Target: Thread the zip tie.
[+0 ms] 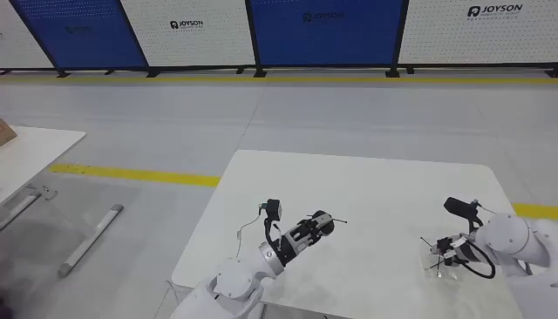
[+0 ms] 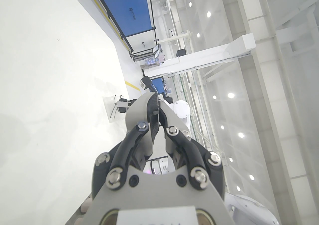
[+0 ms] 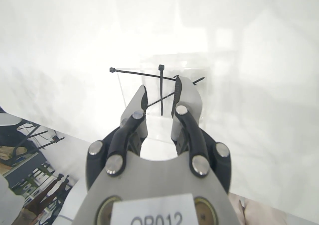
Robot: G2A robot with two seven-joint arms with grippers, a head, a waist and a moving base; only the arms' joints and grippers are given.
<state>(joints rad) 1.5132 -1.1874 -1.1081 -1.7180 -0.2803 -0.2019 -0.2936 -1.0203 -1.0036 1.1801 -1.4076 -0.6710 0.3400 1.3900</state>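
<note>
My left gripper [image 1: 321, 223] hovers over the table's front middle, shut on a thin black zip tie [image 1: 337, 221] whose end sticks out past the fingertips [image 2: 152, 101]. My right gripper [image 3: 160, 85] is open, low over a small clear tray [image 3: 199, 71] near the table's front right. In the tray lie three black zip ties [image 3: 161, 91], crossed over one another between and just beyond the open fingers. The top view shows the tray [image 1: 451, 272] under the right gripper [image 1: 443, 249]. Farther off in the left wrist view are the same tray [image 2: 109, 107] and the right gripper [image 2: 122, 104].
The white table [image 1: 375, 188] is bare between the two arms and towards its far edge. A second white table [image 1: 35, 153] stands to the left across a gap of floor. Blue and white panel walls [image 1: 323, 18] stand far behind.
</note>
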